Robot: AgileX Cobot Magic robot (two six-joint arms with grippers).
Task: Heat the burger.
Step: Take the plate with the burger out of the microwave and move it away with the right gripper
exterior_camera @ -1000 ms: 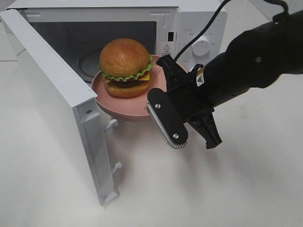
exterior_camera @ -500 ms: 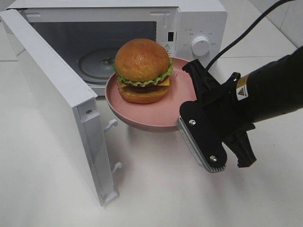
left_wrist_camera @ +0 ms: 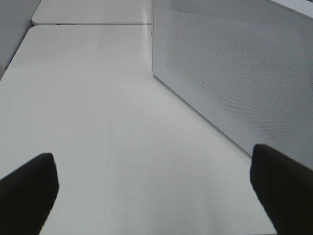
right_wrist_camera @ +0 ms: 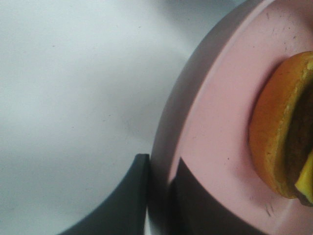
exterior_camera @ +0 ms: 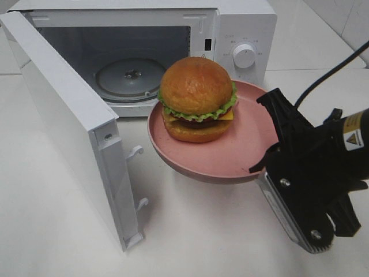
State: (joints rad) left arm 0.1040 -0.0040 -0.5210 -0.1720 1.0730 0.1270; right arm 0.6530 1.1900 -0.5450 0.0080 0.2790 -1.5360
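The plate [exterior_camera: 213,156] bearing the burger [exterior_camera: 197,98] was pinched at its rim by the right gripper [exterior_camera: 266,167], outside the open microwave [exterior_camera: 242,29]. The left gripper's [left_wrist_camera: 156,196] jaws were spread. Removal was judged underway; level set-down was required next.

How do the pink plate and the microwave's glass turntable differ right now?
The pink plate carries the burger; the glass turntable is bare. The plate hangs outside the microwave, its rim pinched in the right gripper; the turntable lies flat inside. The plate is opaque, the turntable clear. Both are round.

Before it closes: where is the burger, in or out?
Out: the burger sits on the plate before the open microwave.
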